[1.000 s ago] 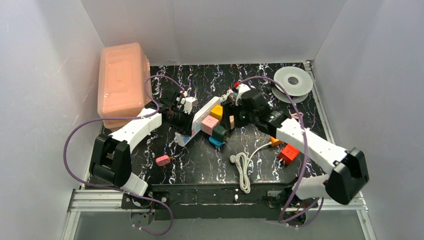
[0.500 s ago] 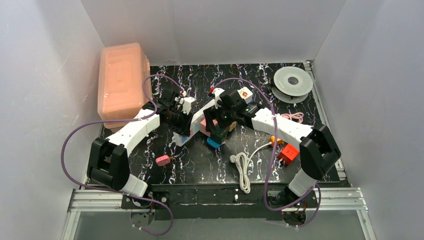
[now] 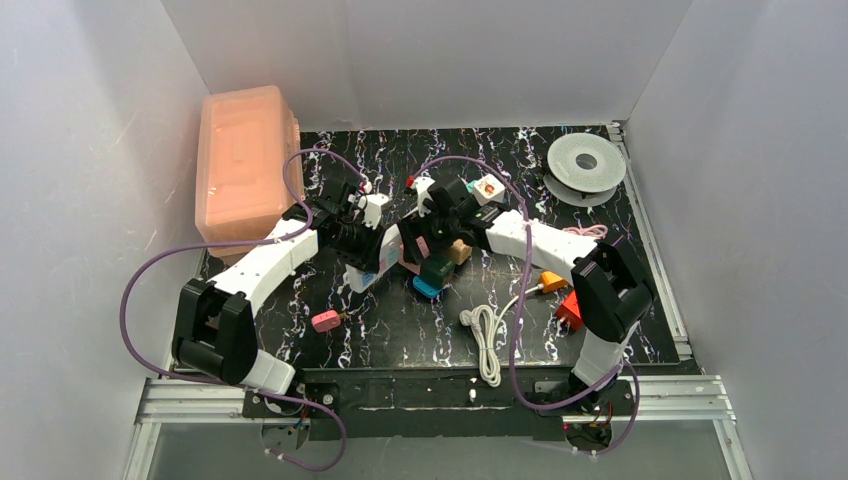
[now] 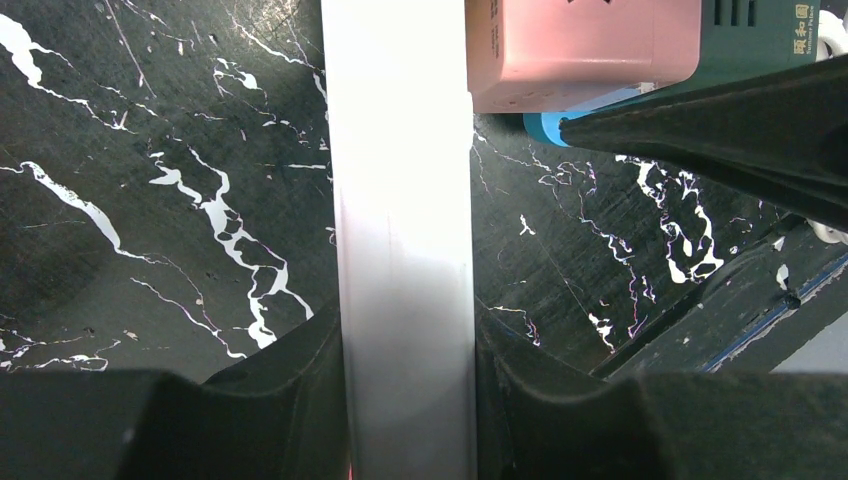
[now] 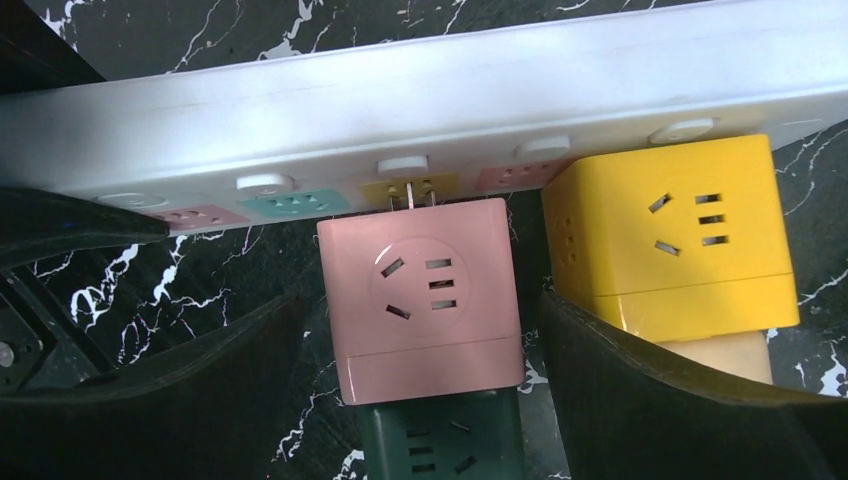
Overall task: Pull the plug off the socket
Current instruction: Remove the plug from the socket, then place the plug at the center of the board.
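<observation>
The socket, a long white power strip (image 5: 420,95) with pastel outlets, lies diagonally mid-table (image 3: 366,276). My left gripper (image 4: 408,350) is shut on its white body (image 4: 405,200), and shows in the top view (image 3: 362,245). A pink cube plug (image 5: 425,285) sits in the strip with its metal prongs (image 5: 415,192) showing in a small gap. My right gripper (image 5: 420,330) is open, one finger on each side of the pink cube, apart from it. A yellow cube plug (image 5: 670,235) is plugged in beside it. A dark green cube (image 5: 435,440) lies against the pink one.
An orange translucent box (image 3: 245,170) stands at the back left and a grey spool (image 3: 586,162) at the back right. A small pink plug (image 3: 325,321), a coiled white cable (image 3: 487,332), an orange plug (image 3: 551,281) and a red block (image 3: 568,310) lie nearer the front.
My right arm has swung left and come over the pink cube plug, fingers straddling it. My left gripper has stayed on the strip.
</observation>
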